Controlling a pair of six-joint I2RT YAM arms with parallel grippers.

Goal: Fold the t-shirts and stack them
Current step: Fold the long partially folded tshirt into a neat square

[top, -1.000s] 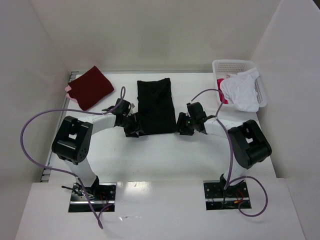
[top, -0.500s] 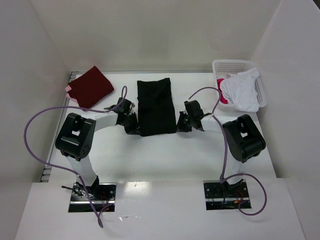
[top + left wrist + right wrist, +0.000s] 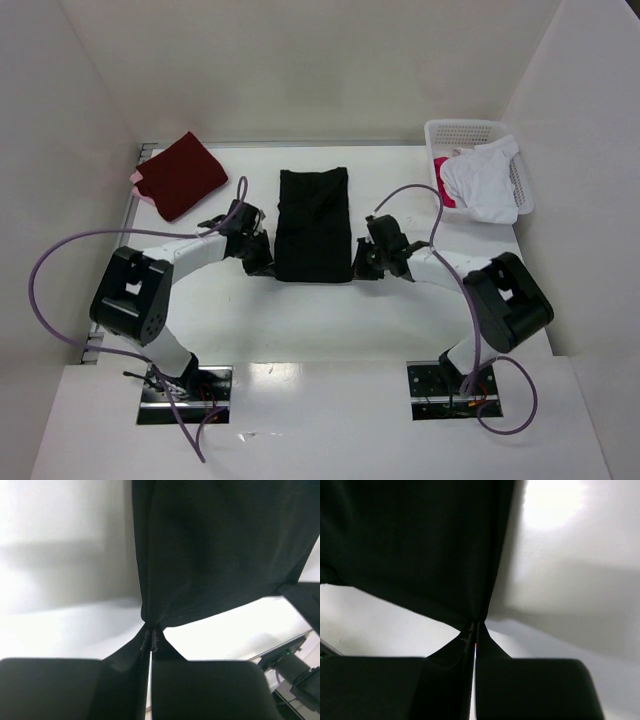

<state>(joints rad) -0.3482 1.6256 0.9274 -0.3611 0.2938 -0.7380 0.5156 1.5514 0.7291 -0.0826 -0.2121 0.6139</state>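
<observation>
A black t-shirt [image 3: 313, 225], folded into a long strip, lies in the middle of the table. My left gripper [image 3: 262, 262] is shut on its near left corner and my right gripper [image 3: 358, 265] is shut on its near right corner. In the left wrist view the black cloth [image 3: 215, 545] is pinched at the tips of my gripper [image 3: 151, 640]. The right wrist view shows the same: black cloth [image 3: 410, 545] bunched into the shut gripper [image 3: 475, 632]. A folded dark red t-shirt [image 3: 182, 173] lies at the back left. A white t-shirt [image 3: 483, 180] hangs over the basket.
A white perforated basket [image 3: 465, 130] stands at the back right with a bit of pink-red cloth [image 3: 443, 188] inside. A pink edge [image 3: 137, 178] shows beside the dark red shirt. White walls enclose the table on three sides.
Both grippers have shut on the black shirt's near corners. The shirt has slid a little toward the near edge, and both arms have swung nearer with it.
</observation>
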